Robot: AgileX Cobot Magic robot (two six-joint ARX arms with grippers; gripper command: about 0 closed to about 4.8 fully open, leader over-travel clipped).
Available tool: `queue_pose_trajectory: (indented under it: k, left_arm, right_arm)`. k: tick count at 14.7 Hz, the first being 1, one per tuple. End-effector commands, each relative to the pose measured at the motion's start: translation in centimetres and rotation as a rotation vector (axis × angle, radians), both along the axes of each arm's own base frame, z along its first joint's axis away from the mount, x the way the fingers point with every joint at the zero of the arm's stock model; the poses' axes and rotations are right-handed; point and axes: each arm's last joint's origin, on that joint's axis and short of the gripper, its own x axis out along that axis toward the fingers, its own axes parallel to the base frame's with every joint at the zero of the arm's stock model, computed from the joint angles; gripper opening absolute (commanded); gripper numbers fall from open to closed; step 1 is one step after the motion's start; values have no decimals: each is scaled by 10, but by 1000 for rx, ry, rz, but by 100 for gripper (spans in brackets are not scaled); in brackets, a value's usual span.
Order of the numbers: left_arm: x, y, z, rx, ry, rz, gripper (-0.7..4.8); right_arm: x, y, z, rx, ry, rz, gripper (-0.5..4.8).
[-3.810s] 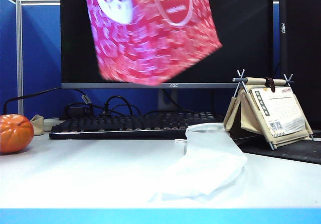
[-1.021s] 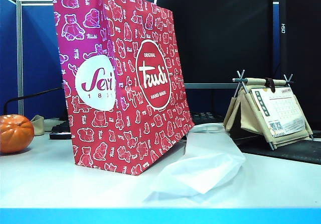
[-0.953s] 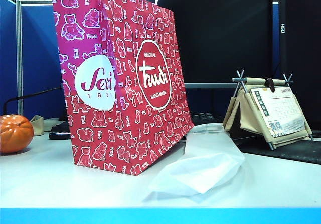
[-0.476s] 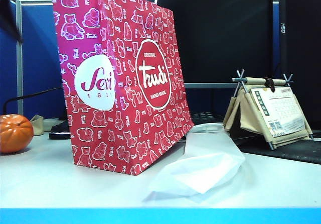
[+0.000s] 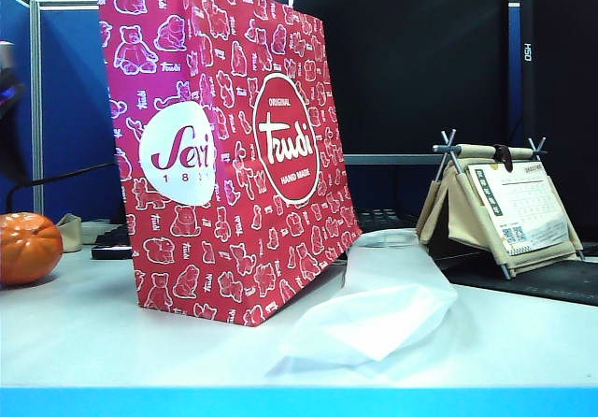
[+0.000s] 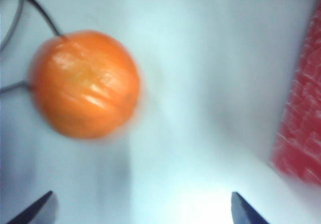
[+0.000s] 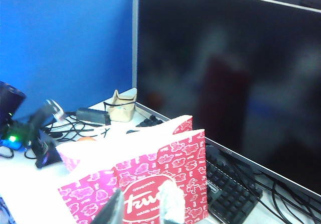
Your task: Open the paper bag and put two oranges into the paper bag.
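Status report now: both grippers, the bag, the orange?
Left gripper open above orange. Right gripper over paper bag, state unclear. Bag upright. White plastic bag beside it.

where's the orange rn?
The orange sits on the white table at the far left of the exterior view, left of the standing paper bag and clear of it. The open left gripper hovers over it, not touching.

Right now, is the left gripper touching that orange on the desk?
Apart. In the left wrist view, the left gripper stands open, with bare white desk between its fingertips and the orange; the picture is blurred.
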Motion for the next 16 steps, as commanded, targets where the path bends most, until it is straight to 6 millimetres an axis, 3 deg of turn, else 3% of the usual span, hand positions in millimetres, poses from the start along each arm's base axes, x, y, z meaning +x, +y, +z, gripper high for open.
queue_pose_trajectory:
  k: [1,4,16]
  left_arm:
    - [9,2,3,-1,-115,7,463]
    - [29,1,-24,-27,-38,-23,479]
    - [57,2,-63,-41,-14,-9,472]
  right_arm:
    - [-1,-1,3,7,-23,-1,103]
    - [0,0,2,6,-21,-2,103]
    - [1,-1,2,4,-22,-28,102]
